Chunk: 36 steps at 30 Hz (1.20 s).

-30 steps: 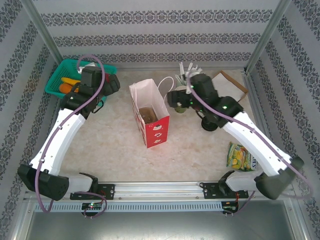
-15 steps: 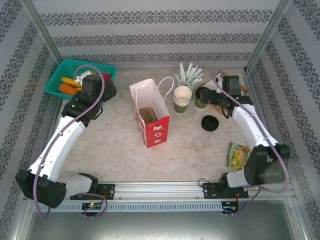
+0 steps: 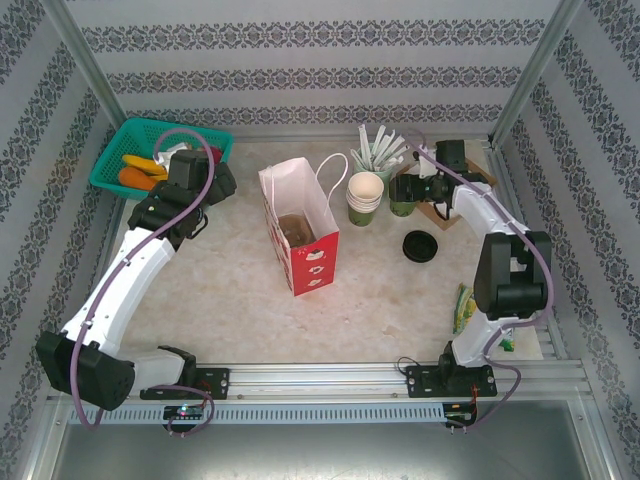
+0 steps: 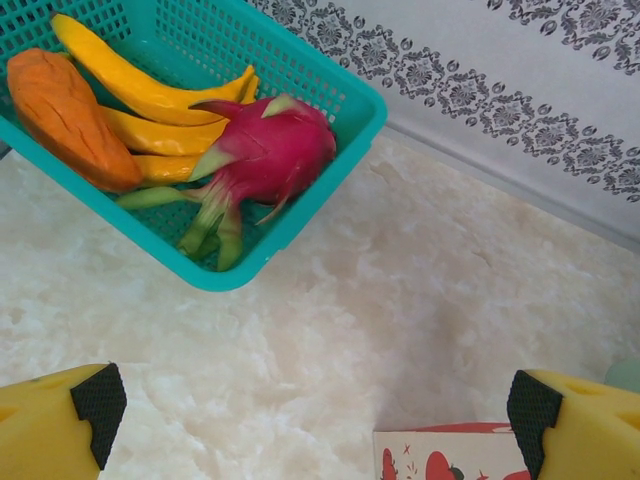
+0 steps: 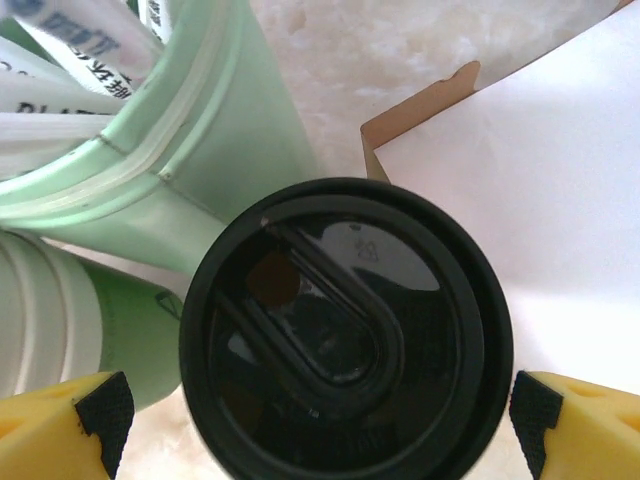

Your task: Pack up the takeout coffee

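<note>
Item: cup [image 5: 345, 330], dark green with a black lid, upright on the counter [image 3: 230, 290] at the upper right of the overhead view. It stands just beside the stack [image 3: 365, 197] of like cups and the pale green straw holder [image 5: 200, 150], with a white card [image 5: 540, 200] on its other side. Step in hand, as judged: grasp, before transfer to the bag [image 3: 300, 225] standing open-topped at centre. Right pincer [image 5: 315, 425]: spread wide, one pad [image 5: 100, 410] at the lower left of the wrist frame and the other at the lower right, the lid between them, nothing pinched. Handling: go below the lid onto the paper wall, centre the cup, close gently so the wall neither crushes nor pops the lid. Keep the lower-left finger off the crowding holder and stack, and lift upright. Right arm: reaching far up the frame, wrist turned leftward. Left pincer [image 4: 320, 420]: spread, empty, over bare counter below the basket [image 4: 330, 150], arm extended to the upper left.
</note>
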Motion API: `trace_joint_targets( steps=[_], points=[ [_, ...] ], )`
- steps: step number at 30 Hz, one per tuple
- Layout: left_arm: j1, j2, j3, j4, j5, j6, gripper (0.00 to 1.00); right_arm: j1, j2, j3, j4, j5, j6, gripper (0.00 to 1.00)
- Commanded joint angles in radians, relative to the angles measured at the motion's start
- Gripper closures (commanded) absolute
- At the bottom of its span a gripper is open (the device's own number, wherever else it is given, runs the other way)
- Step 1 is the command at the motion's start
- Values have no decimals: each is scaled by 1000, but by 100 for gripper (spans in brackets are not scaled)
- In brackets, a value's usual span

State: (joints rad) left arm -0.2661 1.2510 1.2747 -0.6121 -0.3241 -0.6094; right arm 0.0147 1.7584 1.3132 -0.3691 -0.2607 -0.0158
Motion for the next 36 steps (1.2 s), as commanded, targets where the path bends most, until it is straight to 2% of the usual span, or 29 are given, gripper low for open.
trace_joint_targets(
  steps=[1, 11, 16, 20, 24, 28, 36],
  points=[
    [10, -11, -26, 18, -34, 12, 0, -12, 39, 50, 10, -1, -29, 2],
    [10, 10, -14, 12, -33, 17, 0, -12, 96, 83, -1, -5, -36, 4],
    [10, 14, -9, 11, -22, 17, 0, -12, 98, 83, -15, 3, -26, 22],
    [10, 10, -9, 9, -17, 19, 0, -12, 88, 81, -34, -10, -2, 28],
    [10, 4, -12, 11, -9, 21, 0, -12, 61, 46, -40, -6, 49, 29],
    [9, 1, -12, 8, -1, 29, 0, -12, 23, -19, -29, -69, 97, 29],
    [9, -21, -31, 21, 11, 36, 0, 21, -153, -219, 1, -66, 171, 30]
  ],
)
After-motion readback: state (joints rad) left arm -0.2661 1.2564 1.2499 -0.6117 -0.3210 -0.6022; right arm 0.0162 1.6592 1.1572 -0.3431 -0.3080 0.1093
